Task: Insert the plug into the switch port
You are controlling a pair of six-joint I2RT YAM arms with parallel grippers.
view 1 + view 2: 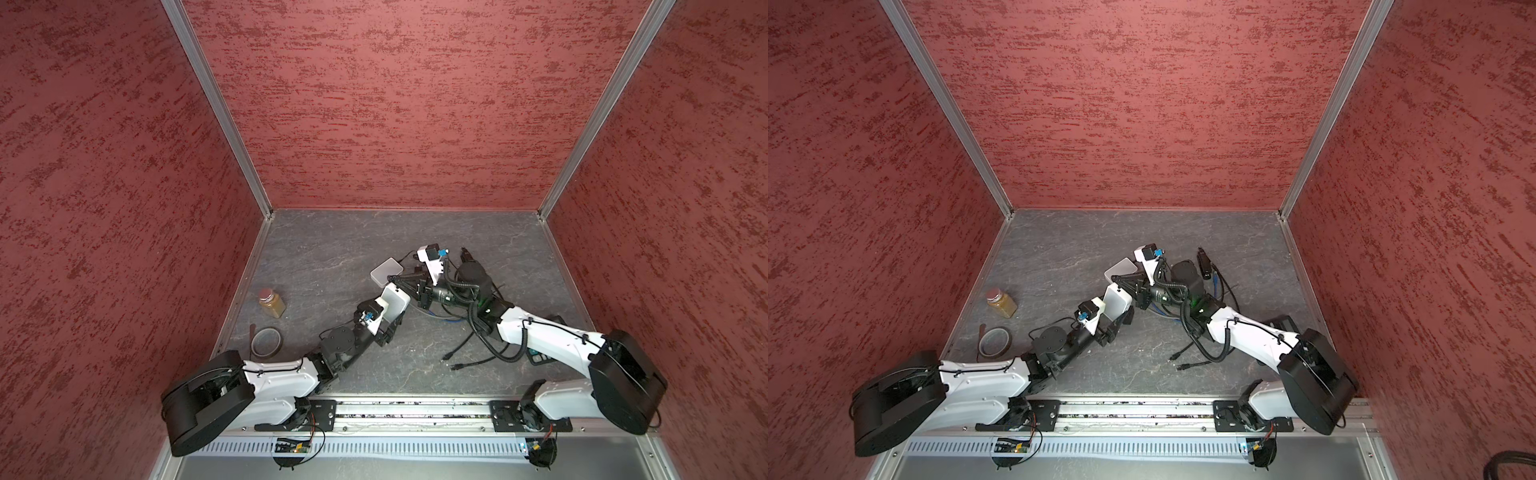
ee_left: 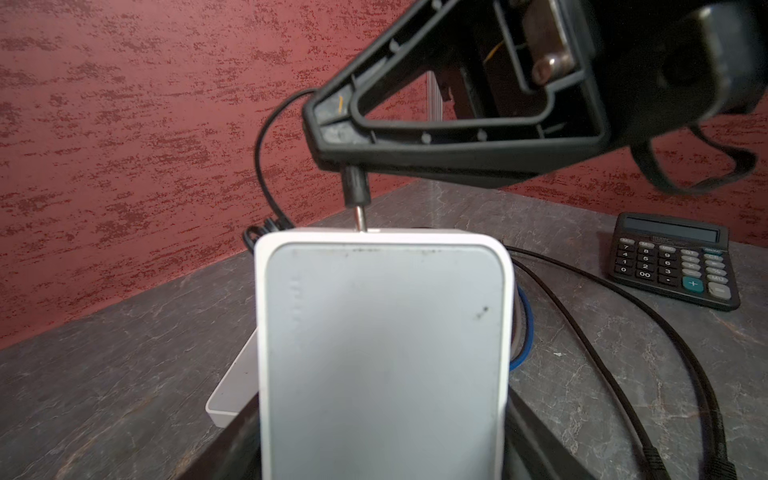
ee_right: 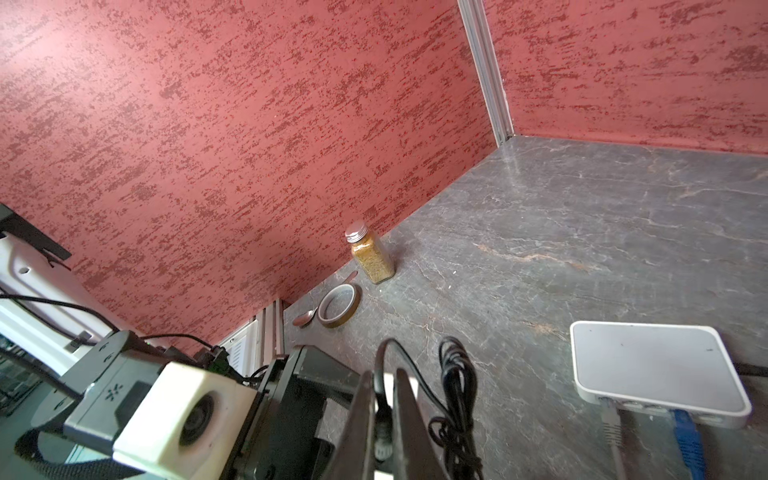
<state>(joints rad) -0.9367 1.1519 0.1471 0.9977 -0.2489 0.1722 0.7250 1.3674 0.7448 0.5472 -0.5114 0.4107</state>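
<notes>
Right claw (image 3: pixel 384 395): pinching plug (image 2: pixel 355 189), upper centre.
Left claw (image 2: pixel 382 457): gripping switch (image 2: pixel 382 332).
Risk: if I misalign, plug skids past port.

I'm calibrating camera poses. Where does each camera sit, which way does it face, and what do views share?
Top views: overhead by the arm bases, looking down toward the back wall; left arm and right arm show whole.
Left wrist: on the left arm, facing the held switch, right gripper holding the plug at its edge.
Right wrist: on the right arm, facing jar, tape roll, second switch; its own fingers show.
Shared: both wrist views show the plug.
</notes>
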